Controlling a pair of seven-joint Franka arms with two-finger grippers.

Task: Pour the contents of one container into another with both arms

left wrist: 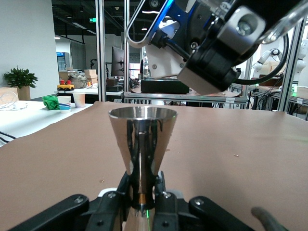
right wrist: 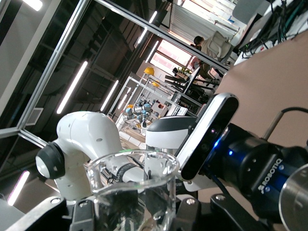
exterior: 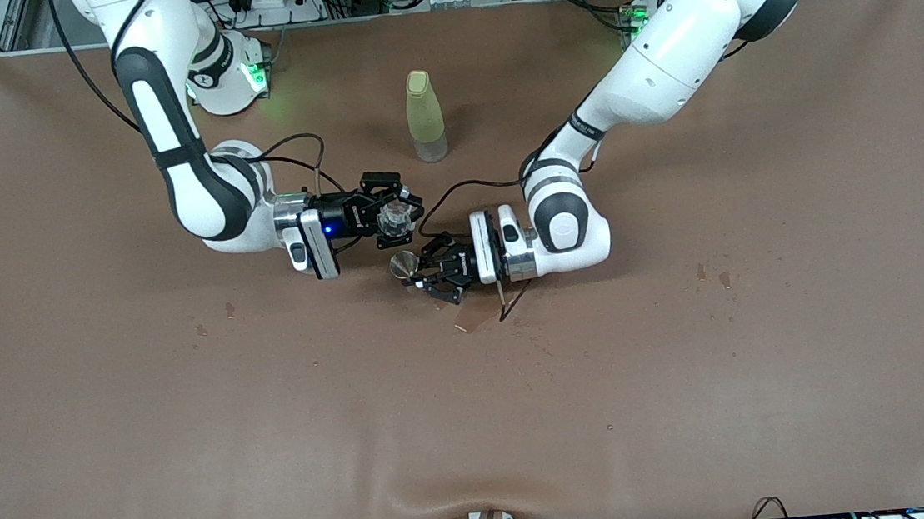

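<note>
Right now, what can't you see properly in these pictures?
- Whether anything is inside the glass cup: front view, too small; right wrist view, its lower part is cut off by the edge.
- The metal cup's foot: left wrist view, hidden between the left pincer's fingers.
- What the right pincer grips on the glass: black fingers cover it.
- The bottle's contents: too small.
</note>
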